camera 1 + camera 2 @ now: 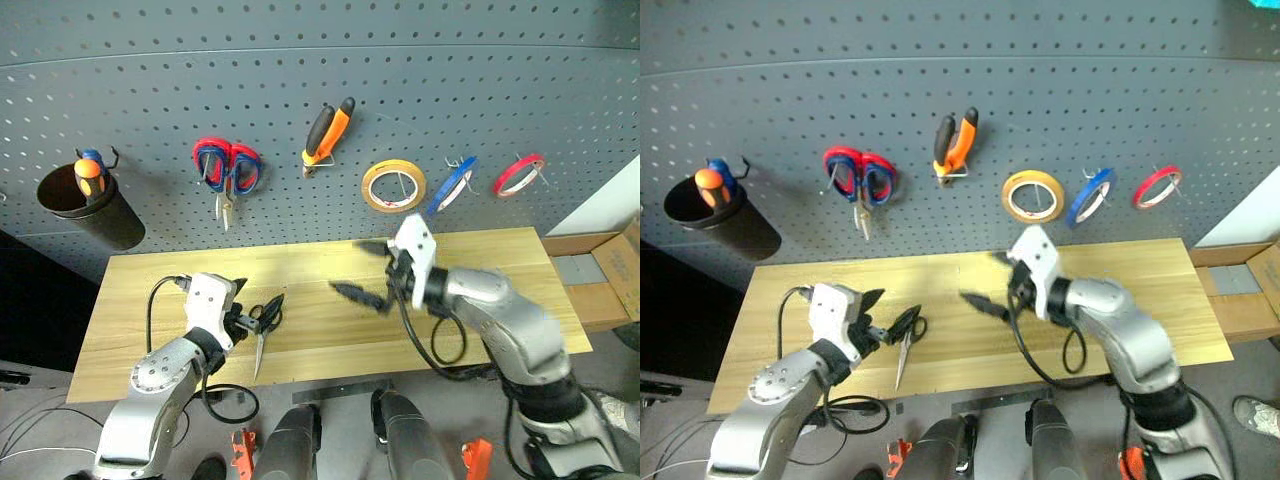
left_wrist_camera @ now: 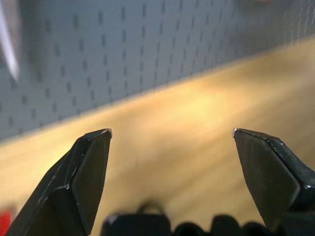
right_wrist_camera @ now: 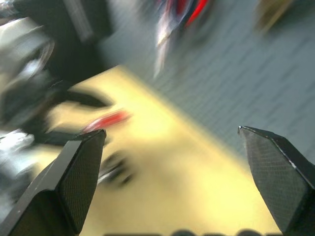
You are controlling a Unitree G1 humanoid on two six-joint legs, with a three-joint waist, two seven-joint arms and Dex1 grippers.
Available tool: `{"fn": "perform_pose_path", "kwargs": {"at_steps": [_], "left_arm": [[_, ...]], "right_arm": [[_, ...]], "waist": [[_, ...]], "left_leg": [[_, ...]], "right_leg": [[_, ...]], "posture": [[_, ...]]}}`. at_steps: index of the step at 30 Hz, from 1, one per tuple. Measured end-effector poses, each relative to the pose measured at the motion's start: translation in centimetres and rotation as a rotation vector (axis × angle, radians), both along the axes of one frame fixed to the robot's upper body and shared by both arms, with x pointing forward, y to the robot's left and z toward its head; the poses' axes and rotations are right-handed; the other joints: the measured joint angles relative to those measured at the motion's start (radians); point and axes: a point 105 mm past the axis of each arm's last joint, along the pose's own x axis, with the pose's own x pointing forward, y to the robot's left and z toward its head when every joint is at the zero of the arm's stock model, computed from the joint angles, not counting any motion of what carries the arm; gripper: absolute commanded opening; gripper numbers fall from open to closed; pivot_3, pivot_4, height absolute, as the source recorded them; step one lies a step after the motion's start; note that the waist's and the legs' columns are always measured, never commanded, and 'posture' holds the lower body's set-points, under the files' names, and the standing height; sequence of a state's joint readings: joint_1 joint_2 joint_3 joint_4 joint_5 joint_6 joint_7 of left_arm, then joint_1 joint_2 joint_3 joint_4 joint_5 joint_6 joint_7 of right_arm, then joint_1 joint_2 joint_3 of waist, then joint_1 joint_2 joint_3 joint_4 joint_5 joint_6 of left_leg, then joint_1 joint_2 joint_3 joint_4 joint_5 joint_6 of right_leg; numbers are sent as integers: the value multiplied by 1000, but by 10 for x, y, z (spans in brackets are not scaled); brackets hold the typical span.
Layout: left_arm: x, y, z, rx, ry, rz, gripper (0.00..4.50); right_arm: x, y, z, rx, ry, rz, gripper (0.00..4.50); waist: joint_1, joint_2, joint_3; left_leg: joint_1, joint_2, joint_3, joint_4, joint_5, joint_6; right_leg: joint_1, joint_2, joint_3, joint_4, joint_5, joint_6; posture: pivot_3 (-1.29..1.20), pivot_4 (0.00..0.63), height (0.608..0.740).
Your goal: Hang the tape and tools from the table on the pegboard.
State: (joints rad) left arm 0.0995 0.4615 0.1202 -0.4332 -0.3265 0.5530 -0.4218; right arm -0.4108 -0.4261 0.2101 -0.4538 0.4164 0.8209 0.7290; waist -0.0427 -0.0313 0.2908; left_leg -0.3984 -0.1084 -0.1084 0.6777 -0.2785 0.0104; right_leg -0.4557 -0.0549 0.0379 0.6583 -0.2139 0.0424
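Note:
The dark grey pegboard (image 1: 150, 90) carries the orange-and-black pliers (image 1: 328, 135) and the blue tape (image 1: 452, 185), each on a hook. On the wooden table (image 1: 500, 255) lie the small black-handled scissors (image 1: 263, 325), blades toward the front edge. My left gripper (image 1: 245, 308) is open, low over the table, just left of the scissors' handles. Over the table's middle hangs my right gripper (image 1: 362, 270), blurred and open with nothing in it. In the right wrist view a blurred red shape (image 3: 106, 120) lies on the table near my left hand.
A black cup (image 1: 88, 205) at the pegboard's left holds an orange-and-blue screwdriver (image 1: 90, 172). Red-and-blue scissors (image 1: 228, 168), a yellow tape ring (image 1: 393, 187) and a red tape ring (image 1: 518, 175) also hang there. A cardboard box (image 1: 600, 275) stands right of the table.

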Motion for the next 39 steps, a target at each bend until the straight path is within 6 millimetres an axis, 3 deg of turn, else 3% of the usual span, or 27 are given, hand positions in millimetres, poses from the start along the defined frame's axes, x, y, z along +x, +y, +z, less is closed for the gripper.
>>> {"fn": "perform_pose_path", "kwargs": {"at_steps": [3,8,13,18,24,28,37,39], "left_arm": [[-7,11,-20,44,137,67,4250],[-22,16,-63,184,365,109,4250],[-18,-5,-71,154,379,137,4250],[-13,-3,-90,174,413,249,4250],[-5,-9,-96,198,401,258,4250],[1,-15,-99,176,398,275,3348],[1,-12,-102,152,445,319,165],[0,-6,-102,160,447,333,113]], "right_arm": [[-10,-3,-25,-87,76,36,4458],[3,-2,-61,-164,104,-26,4458],[3,1,-65,-178,80,-18,4458],[3,1,-65,-184,75,-14,4458],[1,2,-67,-190,81,3,4458],[0,2,-67,-193,84,5,4500],[0,1,-67,-199,83,7,4500],[0,1,-67,-198,83,7,4500]], "waist": [[1,0,0],[7,-1,-2],[16,-1,-3],[16,-2,-5],[15,-1,-10],[15,-1,-15],[11,-1,-16],[10,-1,-16]], "left_leg": [[0,0,0,0,-1,2],[1,-1,0,1,0,0],[1,-1,0,1,0,-2],[1,-1,0,0,0,-2],[2,-1,0,1,0,-2],[4,-1,0,1,0,-2],[9,0,0,0,0,-2],[11,0,0,0,0,-1]], "right_leg": [[1,0,0,0,0,0],[1,0,0,0,0,0],[2,-1,0,0,0,0],[2,-1,-1,0,0,0],[2,-1,-1,0,0,0],[6,-1,-1,-1,0,1],[10,-1,-1,-1,0,1],[11,-1,-1,-1,0,1]], "posture": [[-8,265,740],[-3,262,740],[-13,258,740],[-32,254,740],[-45,255,740],[-46,258,740],[-46,260,740],[-46,259,740]]}}
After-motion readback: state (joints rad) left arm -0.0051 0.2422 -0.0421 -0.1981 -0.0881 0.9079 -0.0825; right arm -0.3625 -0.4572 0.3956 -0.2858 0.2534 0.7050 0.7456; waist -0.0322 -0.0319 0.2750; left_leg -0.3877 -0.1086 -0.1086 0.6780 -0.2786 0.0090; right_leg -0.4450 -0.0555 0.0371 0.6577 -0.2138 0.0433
